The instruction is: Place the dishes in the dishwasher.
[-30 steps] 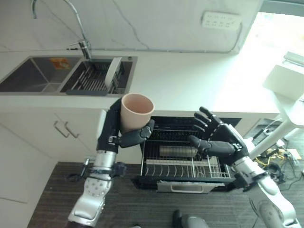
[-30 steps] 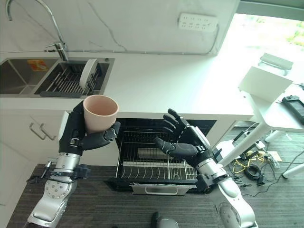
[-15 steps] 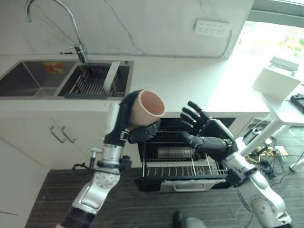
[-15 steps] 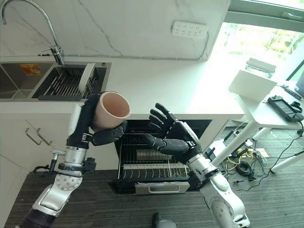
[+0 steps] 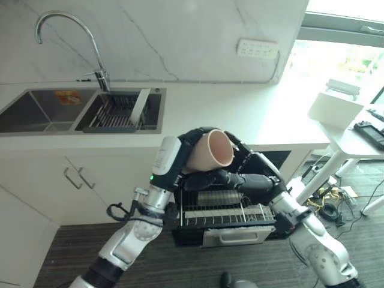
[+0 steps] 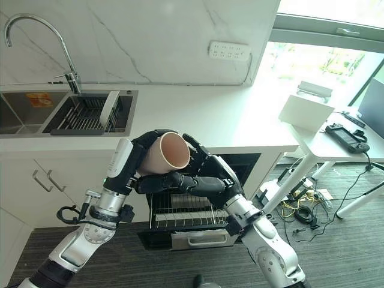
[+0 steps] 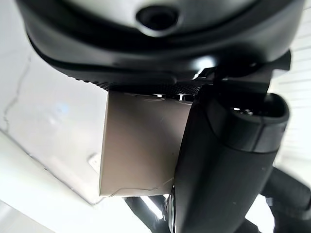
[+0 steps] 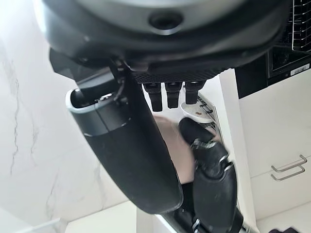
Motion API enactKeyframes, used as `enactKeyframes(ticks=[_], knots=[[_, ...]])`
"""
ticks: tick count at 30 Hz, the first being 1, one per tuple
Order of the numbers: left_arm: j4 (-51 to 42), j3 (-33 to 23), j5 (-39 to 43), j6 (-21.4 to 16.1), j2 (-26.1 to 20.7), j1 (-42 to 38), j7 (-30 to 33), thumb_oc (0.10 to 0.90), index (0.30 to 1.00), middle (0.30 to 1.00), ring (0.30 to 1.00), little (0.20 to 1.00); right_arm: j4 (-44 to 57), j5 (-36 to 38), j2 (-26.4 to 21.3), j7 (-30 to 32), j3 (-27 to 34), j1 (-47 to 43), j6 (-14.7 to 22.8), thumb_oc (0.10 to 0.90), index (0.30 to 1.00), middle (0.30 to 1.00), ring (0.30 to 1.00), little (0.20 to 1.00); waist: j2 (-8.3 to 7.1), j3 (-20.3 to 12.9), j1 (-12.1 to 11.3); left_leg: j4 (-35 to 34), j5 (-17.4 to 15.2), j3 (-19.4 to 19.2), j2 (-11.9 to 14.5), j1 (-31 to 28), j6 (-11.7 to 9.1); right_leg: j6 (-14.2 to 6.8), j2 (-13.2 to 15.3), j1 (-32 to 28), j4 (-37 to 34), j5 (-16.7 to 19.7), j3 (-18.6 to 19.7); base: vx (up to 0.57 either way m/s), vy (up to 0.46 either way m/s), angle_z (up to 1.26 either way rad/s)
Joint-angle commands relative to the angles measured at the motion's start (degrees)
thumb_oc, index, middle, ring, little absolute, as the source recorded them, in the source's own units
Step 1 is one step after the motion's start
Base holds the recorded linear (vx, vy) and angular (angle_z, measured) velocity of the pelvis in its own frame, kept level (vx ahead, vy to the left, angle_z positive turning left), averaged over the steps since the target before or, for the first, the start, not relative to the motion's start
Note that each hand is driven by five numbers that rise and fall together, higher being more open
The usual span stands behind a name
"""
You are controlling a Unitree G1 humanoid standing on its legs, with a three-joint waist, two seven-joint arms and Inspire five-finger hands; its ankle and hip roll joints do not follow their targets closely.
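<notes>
A beige cup [image 5: 211, 150] hangs in the air above the open dishwasher, tipped on its side with its mouth toward my right hand. My left hand [image 5: 185, 146] is shut on the cup's body; its thumb lies along the cup's wall [image 7: 141, 145] in the left wrist view. My right hand [image 5: 257, 175] is close against the cup's mouth end, fingers fairly straight behind the rim and thumb reaching beneath it. Whether it touches the cup I cannot tell. Below both hands the dishwasher's wire rack [image 5: 231, 211] is pulled out, with a metal cylinder [image 5: 211, 197] lying in it.
A plate [image 5: 140, 102] stands on edge in the drying rack in the sink [image 5: 54, 113], beneath a curved tap [image 5: 96, 54]. The white counter [image 5: 228, 111] runs behind the hands. To the right stands a white table [image 5: 354, 141] with a box [image 5: 331, 108].
The camera has shifted. My left hand has tipped the cup from upright onto its side and carried it right. My right hand has come up and closed in on the cup's mouth.
</notes>
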State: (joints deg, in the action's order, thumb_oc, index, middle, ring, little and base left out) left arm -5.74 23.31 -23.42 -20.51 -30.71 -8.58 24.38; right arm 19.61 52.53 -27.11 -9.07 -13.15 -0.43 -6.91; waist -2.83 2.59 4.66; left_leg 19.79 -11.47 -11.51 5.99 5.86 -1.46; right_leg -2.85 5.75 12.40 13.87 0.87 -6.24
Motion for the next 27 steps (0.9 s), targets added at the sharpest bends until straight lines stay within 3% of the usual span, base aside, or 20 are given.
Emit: enactKeyframes(ticks=[1, 15, 16, 17, 18, 19, 27], knots=[[-1.5, 2.7, -0.8, -5.1, -0.5, -8.7, 2.8, 0.400, 0.300, 0.300, 0.300, 0.300, 4.5, 3.7, 1.5, -0.5, 1.2, -8.5, 4.5, 0.800, 0.900, 0.900, 0.900, 0.900, 0.40, -3.2, -0.3, -2.6, 1.2, 2.4, 1.7, -0.8, -2.2, -6.6, 4.6, -3.8, 3.3, -4.5, 1.9, 0.02, 0.021, -0.05], [1.3, 6.9, -2.4, -4.3, 0.5, -9.0, 2.0, 0.400, 0.300, 0.300, 0.300, 0.300, 6.6, 4.9, 3.0, 0.6, -1.3, -11.3, 3.3, 0.800, 0.900, 0.900, 0.900, 0.900, 0.18, -3.6, -0.1, -2.6, 1.1, 2.2, 1.5, -1.2, -1.9, -6.4, 4.1, -4.1, 3.3, -4.7, 2.9, 0.01, 0.007, -0.02], [1.3, 7.1, -2.4, -4.2, 0.6, -9.1, 1.8, 0.400, 0.300, 0.300, 0.300, 0.300, 6.6, 4.9, 3.1, 0.6, -1.4, -11.4, 3.2, 0.734, 0.801, 0.801, 0.801, 0.801, 0.18, -3.6, -0.1, -2.6, 1.1, 2.1, 1.5, -1.2, -1.9, -6.4, 4.1, -4.0, 3.3, -4.6, 3.0, 0.00, 0.000, 0.00], [1.4, 7.3, -2.8, -4.3, 0.6, -9.1, 1.6, 0.400, 0.300, 0.300, 0.300, 0.300, 6.8, 4.6, 3.2, 0.8, -1.6, -11.5, 3.1, 0.582, 0.573, 0.573, 0.573, 0.573, 0.21, -3.6, 0.0, -2.6, 1.1, 2.1, 1.5, -1.2, -1.9, -6.5, 4.1, -4.0, 3.3, -4.6, 3.0, 0.00, 0.000, 0.00], [1.5, 7.6, -3.0, -4.4, 0.6, -9.1, 1.4, 0.400, 0.300, 0.300, 0.300, 0.300, 6.9, 4.5, 3.3, 0.9, -1.7, -11.5, 3.1, 0.522, 0.484, 0.484, 0.484, 0.484, 0.24, -3.6, 0.0, -2.6, 1.1, 2.1, 1.5, -1.2, -1.9, -6.4, 4.1, -3.9, 3.3, -4.6, 3.0, 0.01, 0.044, -0.04], [1.6, 8.4, -2.7, -4.6, 0.5, -9.2, 0.1, 0.400, 0.300, 0.300, 0.300, 0.300, 7.0, 4.4, 3.3, 1.4, -2.0, -11.5, 3.2, 0.400, 0.300, 0.300, 0.300, 0.300, 0.32, -3.6, 0.1, -2.6, 1.1, 1.9, 1.5, -1.2, -1.8, -6.5, 4.1, -3.9, 3.3, -4.6, 3.1, 0.01, 0.038, -0.05], [0.7, 11.4, -2.3, -6.2, 0.2, -10.0, -6.6, 0.400, 0.300, 0.300, 0.300, 0.300, 7.4, 3.7, 3.3, 1.7, -2.6, -11.9, 3.2, 0.400, 0.300, 0.300, 0.300, 0.300, 0.40, -3.7, 0.5, -2.6, 0.9, 1.6, 1.4, -1.2, -1.7, -6.7, 4.2, -3.7, 3.3, -4.5, 3.4, -0.01, 0.016, -0.04]])
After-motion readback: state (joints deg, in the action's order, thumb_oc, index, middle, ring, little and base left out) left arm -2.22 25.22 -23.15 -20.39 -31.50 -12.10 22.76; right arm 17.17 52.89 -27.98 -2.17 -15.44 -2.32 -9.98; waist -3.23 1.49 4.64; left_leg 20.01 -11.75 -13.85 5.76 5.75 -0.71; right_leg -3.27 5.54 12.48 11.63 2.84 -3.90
